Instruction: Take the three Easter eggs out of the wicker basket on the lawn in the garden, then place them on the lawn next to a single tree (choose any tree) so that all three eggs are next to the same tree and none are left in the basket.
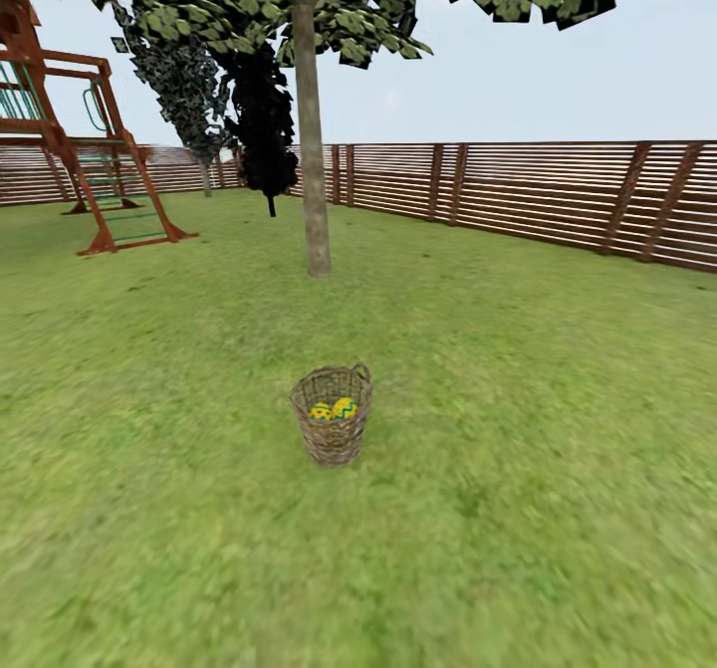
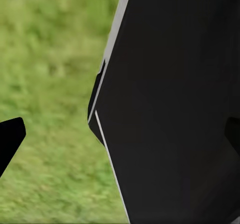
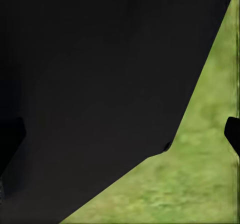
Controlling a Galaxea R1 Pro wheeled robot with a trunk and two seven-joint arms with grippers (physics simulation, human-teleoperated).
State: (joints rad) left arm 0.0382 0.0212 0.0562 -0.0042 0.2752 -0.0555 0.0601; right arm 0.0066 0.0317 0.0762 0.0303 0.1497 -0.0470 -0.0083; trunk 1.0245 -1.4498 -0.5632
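Yellow Easter eggs (image 1: 333,409) with blue zigzags, tan-brown wicker basket (image 1: 332,439), mottled green lawn (image 1: 518,509).

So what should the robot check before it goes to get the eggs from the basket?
1. Basket standing upright on the grass: ok.
2. Eggs inside the basket: ok, yellow ones show at the bottom; whether all three are there, cannot tell.
3. Way to the basket free: ok, just grass in between.
4. A tree to put them by: ok, a pale trunk stands behind the basket.
5. Basket within arm's reach: not ok, it sits some way ahead.
6. Grippers open and empty: ok.
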